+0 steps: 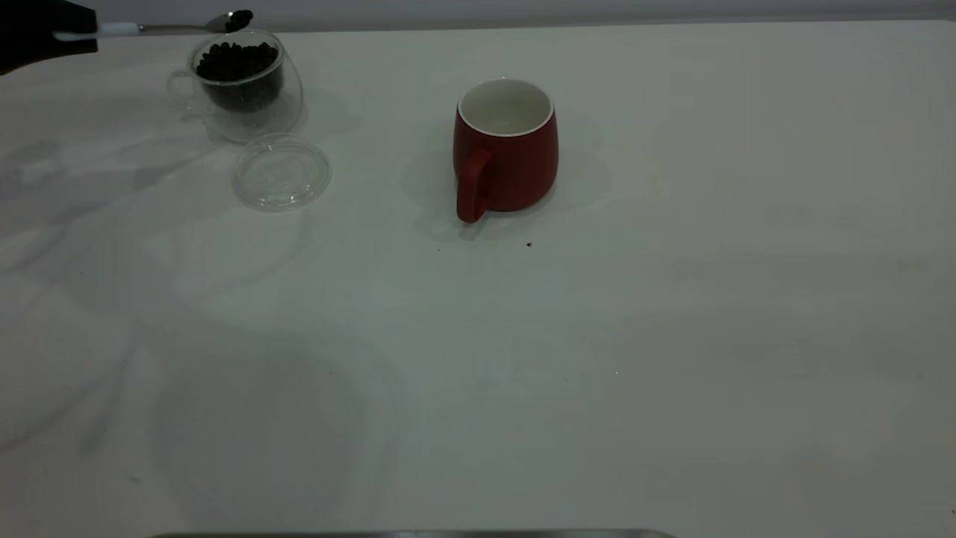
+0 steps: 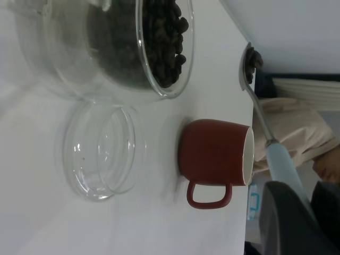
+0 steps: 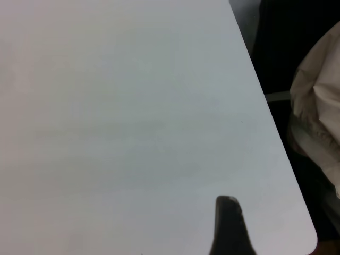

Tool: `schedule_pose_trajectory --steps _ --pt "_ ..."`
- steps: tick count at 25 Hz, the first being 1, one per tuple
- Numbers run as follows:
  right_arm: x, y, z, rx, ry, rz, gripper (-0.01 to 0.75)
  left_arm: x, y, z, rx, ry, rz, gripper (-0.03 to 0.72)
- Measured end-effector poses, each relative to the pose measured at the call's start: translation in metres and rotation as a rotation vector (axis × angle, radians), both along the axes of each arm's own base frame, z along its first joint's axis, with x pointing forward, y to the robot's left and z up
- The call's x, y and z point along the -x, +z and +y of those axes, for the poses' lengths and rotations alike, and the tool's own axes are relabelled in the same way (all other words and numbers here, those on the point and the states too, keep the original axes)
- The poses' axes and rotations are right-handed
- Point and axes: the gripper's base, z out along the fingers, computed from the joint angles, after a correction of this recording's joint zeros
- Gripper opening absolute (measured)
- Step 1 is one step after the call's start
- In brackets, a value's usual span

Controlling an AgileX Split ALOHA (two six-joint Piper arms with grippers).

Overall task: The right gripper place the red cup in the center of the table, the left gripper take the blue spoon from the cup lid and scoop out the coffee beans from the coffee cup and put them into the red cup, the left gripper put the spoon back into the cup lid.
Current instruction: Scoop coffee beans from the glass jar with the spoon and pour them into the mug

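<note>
Red cup (image 1: pixel 506 149): set mid-counter, empty, right of loaded blue spoon (image 1: pixel 153 27).
Left gripper (image 1: pixel 46 33): jaws clamped on spoon handle, stem pointing right.
Right gripper (image 3: pixel 229 226): jaws open, empty.

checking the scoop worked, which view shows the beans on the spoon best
The left wrist view: the blue spoon has its bowl turned toward the camera, with a few coffee beans plainly sitting in it. The exterior view shows the same spoon only small and side-on, its load a dark lump above the coffee cup. The right wrist view shows no spoon or beans.
</note>
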Motion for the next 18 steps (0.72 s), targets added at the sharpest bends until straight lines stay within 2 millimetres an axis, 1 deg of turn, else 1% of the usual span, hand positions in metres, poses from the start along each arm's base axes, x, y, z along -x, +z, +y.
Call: schedule_pose_trajectory --steps 3,7,18 --pt "0.000 0.000 0.000 0.000 0.000 0.000 0.532 -0.001 0.000 -0.006 0.000 -0.014 0.000 0.126" --pt "0.000 0.000 0.000 0.000 0.000 0.000 0.532 -0.005 0.000 -0.023 0.000 -0.053 0.000 0.126" --pt "0.000 0.000 0.000 0.000 0.000 0.000 0.532 -0.013 0.000 -0.083 -0.001 -0.192 -0.002 0.126"
